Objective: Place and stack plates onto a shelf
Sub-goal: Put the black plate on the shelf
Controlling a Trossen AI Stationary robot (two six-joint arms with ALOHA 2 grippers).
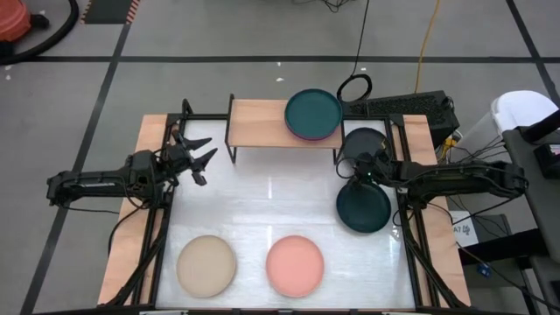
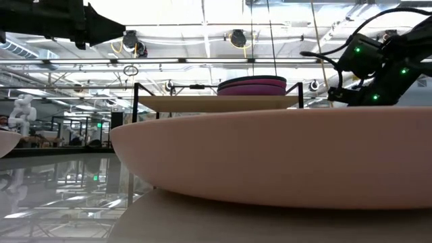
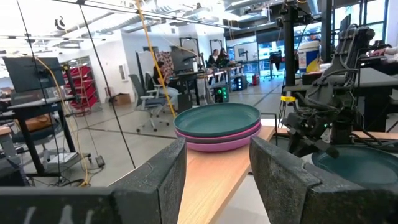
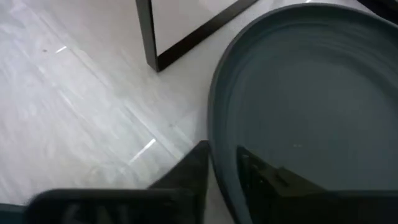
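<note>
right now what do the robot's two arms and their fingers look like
Both arms are dark, nearly black, jointed, with black cables along them. The left gripper has two dark, rough-textured, blocky fingers. The right gripper has matching dark fingers, and small green lights glow on the right arm.

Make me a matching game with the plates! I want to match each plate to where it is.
Things:
1. teal plate on top of the stack
2. beige plate
3. salmon pink plate
4. dark grey plate on the table

Places:
A. front of the table, beside the beige one, nearer the right arm
B. on the shelf
C. rim between the right gripper fingers
D. front of the table, nearest the left arm's side

Pairs: 1-B, 2-D, 3-A, 4-C
</note>
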